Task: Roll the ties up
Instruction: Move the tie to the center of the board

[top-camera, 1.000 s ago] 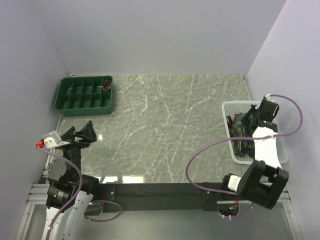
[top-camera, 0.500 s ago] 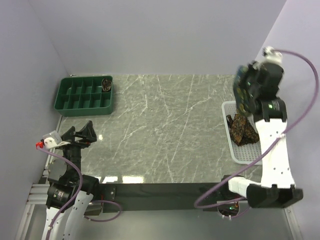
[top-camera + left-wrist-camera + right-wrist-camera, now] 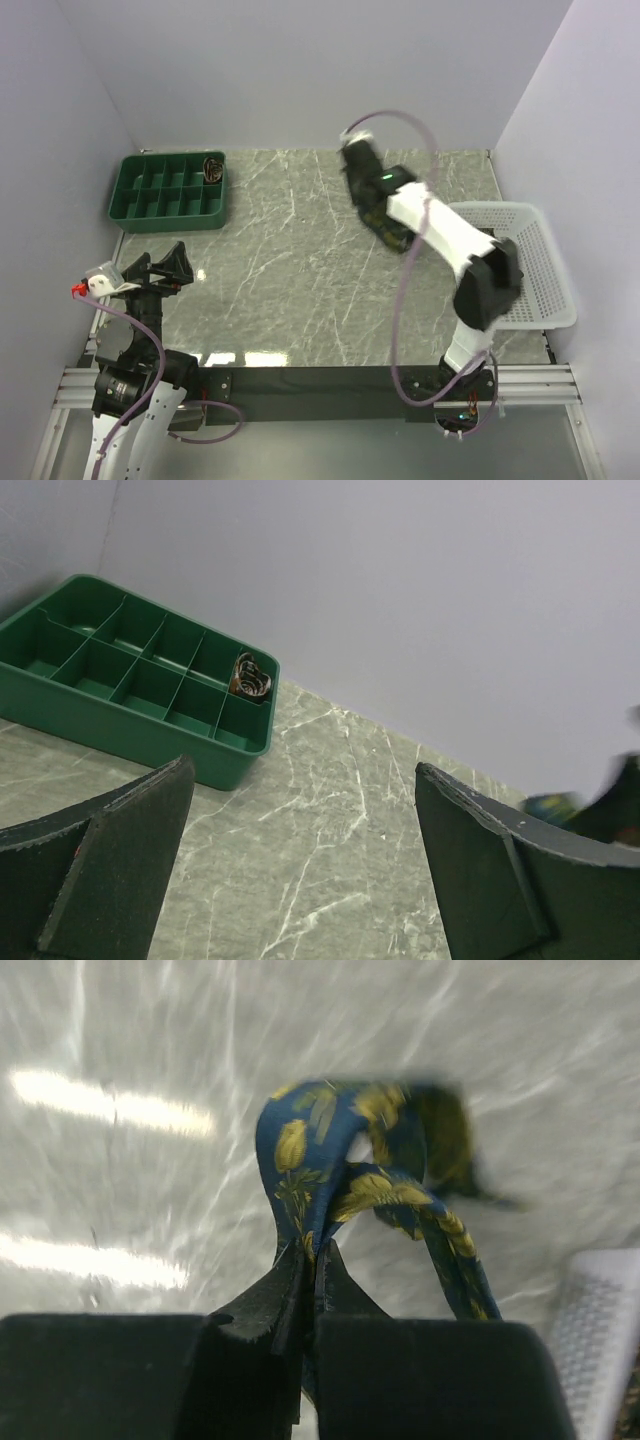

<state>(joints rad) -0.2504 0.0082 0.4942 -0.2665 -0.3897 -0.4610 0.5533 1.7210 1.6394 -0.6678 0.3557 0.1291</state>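
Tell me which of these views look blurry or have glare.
Right wrist: table smeared, with glare streaks on the left; navy tie in the right claw fairly sharp. Top external: right arm motion-blurred. Left wrist: green tray crisp.

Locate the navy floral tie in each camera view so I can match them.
Top external: the navy tie hangs over the table, right of centre.
Left wrist: probably the blurred blue-yellow scrap at the right edge.
Right wrist: centre frame, pinched in the shut right gripper.
Shared landmark: the marbled table.
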